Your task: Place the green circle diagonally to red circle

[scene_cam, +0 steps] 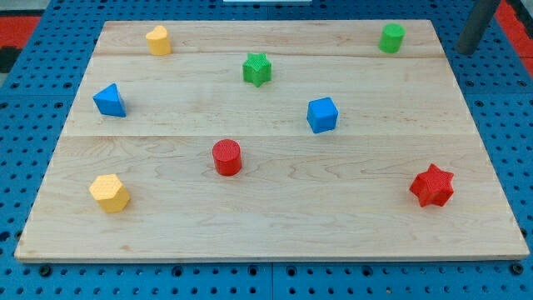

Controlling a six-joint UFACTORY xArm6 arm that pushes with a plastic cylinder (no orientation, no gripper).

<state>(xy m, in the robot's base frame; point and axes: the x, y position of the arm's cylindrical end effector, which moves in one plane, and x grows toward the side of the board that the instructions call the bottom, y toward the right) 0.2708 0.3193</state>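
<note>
The green circle stands near the board's top right corner. The red circle stands a little left of the board's middle, in the lower half. My rod shows at the view's top right, off the board, and my tip ends just right of the board's edge, to the right of the green circle and apart from it.
The wooden board also carries a green star, a blue cube, a blue triangle, a red star, a yellow block at top left and a yellow hexagon at bottom left.
</note>
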